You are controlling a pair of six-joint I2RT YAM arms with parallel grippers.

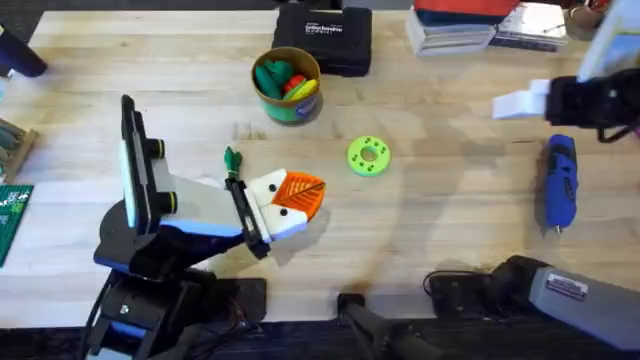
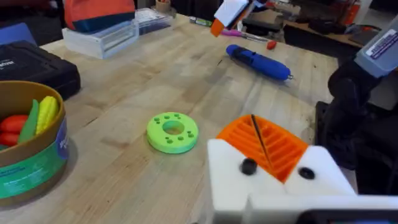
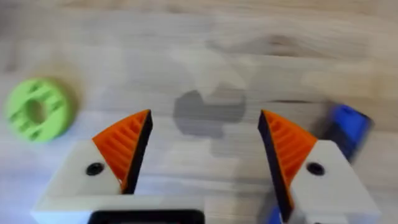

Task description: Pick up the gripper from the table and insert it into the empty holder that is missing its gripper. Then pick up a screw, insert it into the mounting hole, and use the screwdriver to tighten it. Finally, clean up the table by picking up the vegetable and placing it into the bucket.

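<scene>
Bucket (image 1: 286, 87) at the table's (image 1: 420, 220) far middle holds red, yellow and green toy veg. Black case (image 1: 324, 38) behind it. Green disc (image 1: 368, 156) mid-table, screwdriver (image 1: 559, 183) lying at right. Left gripper (image 1: 290, 198) nearly closed, nothing clearly held; dark-green vegetable (image 1: 232, 158) beside it. Right gripper (image 3: 202, 140) wide open, empty, above the screwdriver.

A robot lab or workshop, big wooden table (image 1: 430, 220) across the frame, black tool case (image 1: 322, 38) at top middle, green circuit board (image 1: 12, 220) at left edge, blue screwdriver (image 1: 559, 183) at right
</scene>
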